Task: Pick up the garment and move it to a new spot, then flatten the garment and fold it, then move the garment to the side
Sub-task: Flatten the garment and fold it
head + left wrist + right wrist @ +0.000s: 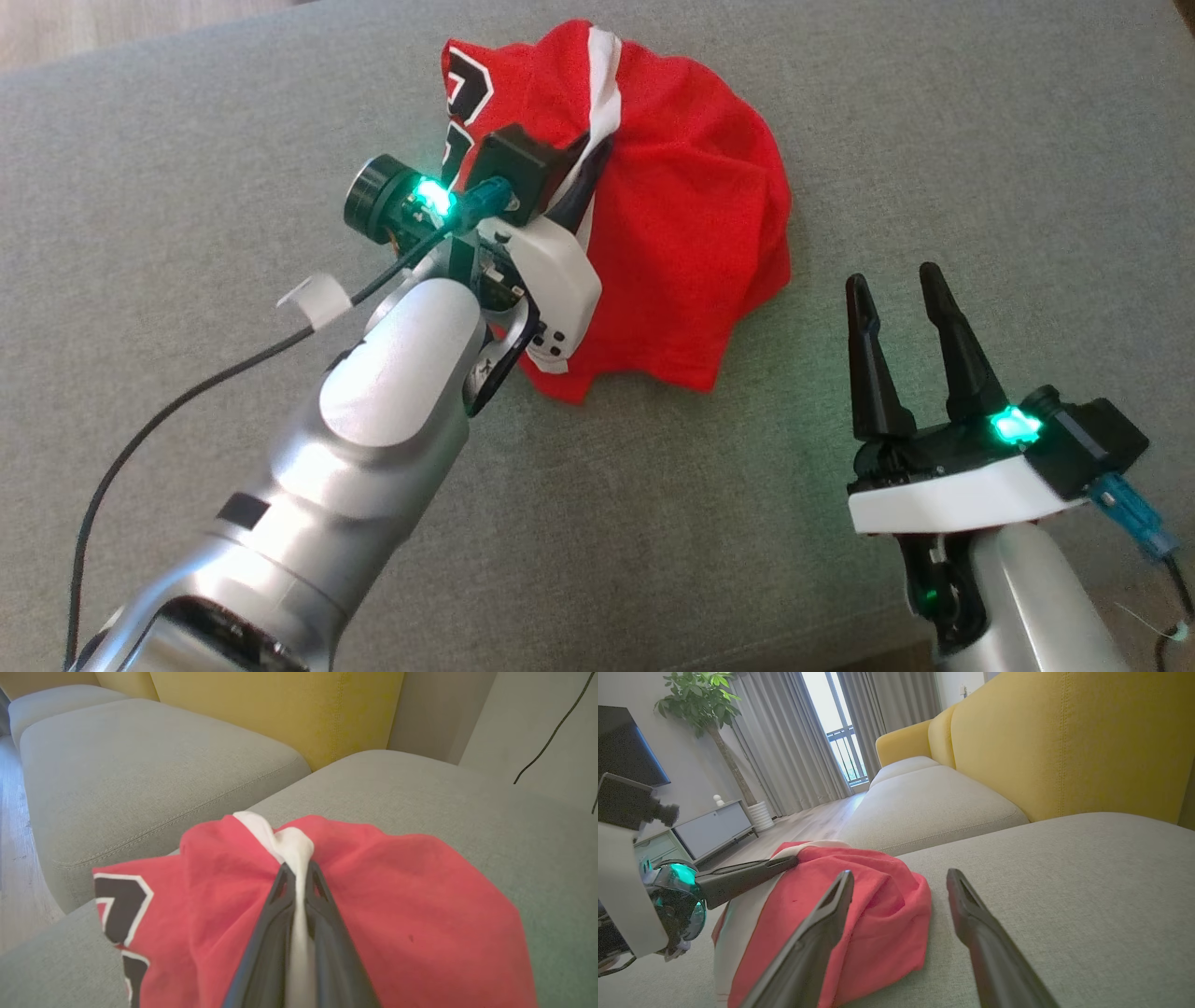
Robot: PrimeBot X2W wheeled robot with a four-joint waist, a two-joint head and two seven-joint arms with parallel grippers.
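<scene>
We see a crumpled red cloth garment (691, 233) with a white stripe (607, 84) and black lettering (467, 89), bunched on a grey woven cushion (187, 140). Our left gripper (597, 154) reaches into its top, dark fingers pinched at the stripe. Our right gripper (894, 276) sits apart, right of the garment, fingers spread and empty.
</scene>
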